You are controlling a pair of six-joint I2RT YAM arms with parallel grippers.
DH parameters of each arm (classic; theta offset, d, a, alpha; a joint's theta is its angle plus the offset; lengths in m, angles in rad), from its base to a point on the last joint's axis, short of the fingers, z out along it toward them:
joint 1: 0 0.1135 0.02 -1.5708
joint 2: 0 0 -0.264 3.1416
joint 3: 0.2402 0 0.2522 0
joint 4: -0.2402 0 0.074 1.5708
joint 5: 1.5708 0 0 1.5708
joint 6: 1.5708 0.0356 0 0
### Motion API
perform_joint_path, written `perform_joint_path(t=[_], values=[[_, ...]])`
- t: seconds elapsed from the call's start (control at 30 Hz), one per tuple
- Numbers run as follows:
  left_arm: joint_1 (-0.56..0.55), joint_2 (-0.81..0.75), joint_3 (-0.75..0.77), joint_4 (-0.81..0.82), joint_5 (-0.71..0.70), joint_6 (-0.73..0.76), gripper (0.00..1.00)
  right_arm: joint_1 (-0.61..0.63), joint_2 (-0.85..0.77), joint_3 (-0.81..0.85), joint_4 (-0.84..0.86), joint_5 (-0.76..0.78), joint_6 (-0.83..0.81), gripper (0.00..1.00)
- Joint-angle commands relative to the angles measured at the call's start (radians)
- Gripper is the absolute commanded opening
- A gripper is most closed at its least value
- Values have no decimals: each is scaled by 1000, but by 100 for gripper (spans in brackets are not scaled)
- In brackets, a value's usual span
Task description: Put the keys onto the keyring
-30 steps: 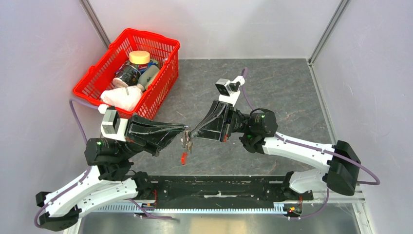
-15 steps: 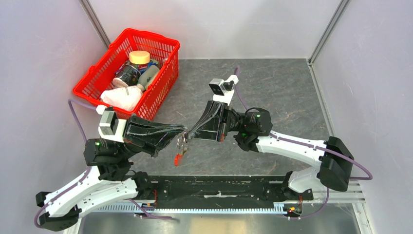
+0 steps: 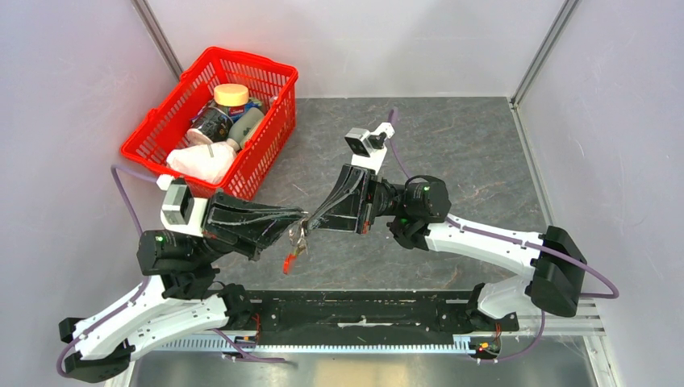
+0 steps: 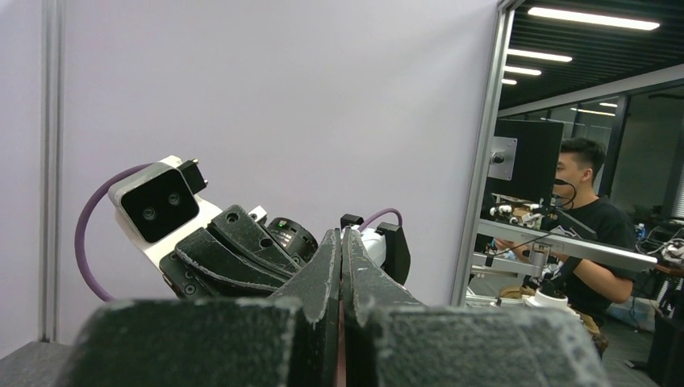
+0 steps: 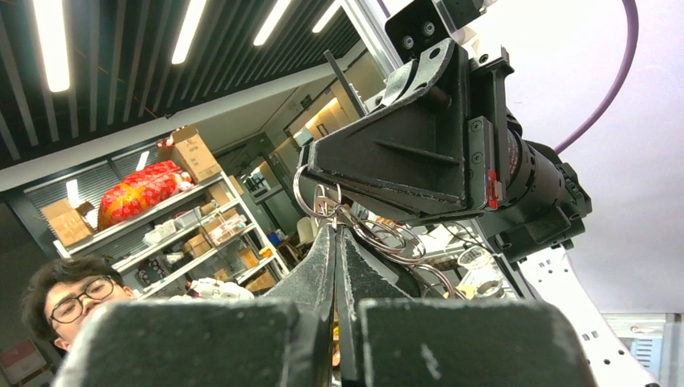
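Observation:
My left gripper [image 3: 301,218] and right gripper [image 3: 311,223] meet tip to tip above the table, both shut. The keyring [image 3: 297,237] hangs between the tips with small metal keys bunched at it, and its red strap [image 3: 287,262] dangles below. In the right wrist view thin wire rings [image 5: 388,239] loop just past my shut right gripper [image 5: 335,231], and a small metal key [image 5: 327,208] sticks up from its tip. In the left wrist view my left gripper [image 4: 340,235] is pressed shut, with a reddish sliver low between the fingers. The single keys are too small to tell apart.
A red plastic basket [image 3: 153,129] with jars, a tin and a white bag stands at the back left. A black rail [image 3: 363,310] runs along the near edge between the arm bases. Grey walls close in the left, back and right sides.
Both grippers have shifted slightly to the left together, staying tip to tip. The keyring bundle and red strap moved left with them, and the strap swung out leftward.

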Motion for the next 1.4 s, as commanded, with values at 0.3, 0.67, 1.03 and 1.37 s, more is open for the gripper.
perform_joint_path(t=[0.3, 0.67, 1.03, 1.37], values=[[4, -23, 28, 61, 63, -36, 2, 5, -119, 56, -199, -41, -187, 0], [3, -5, 31, 45, 82, -34, 2, 4, -173, 70, -283, -47, -244, 0], [4, 5, 11, -39, 72, -2, 2, 4, -282, 79, -534, -24, -401, 0], [2, -13, 2, -182, 45, 43, 2, 4, -398, 108, -924, 93, -612, 0]])
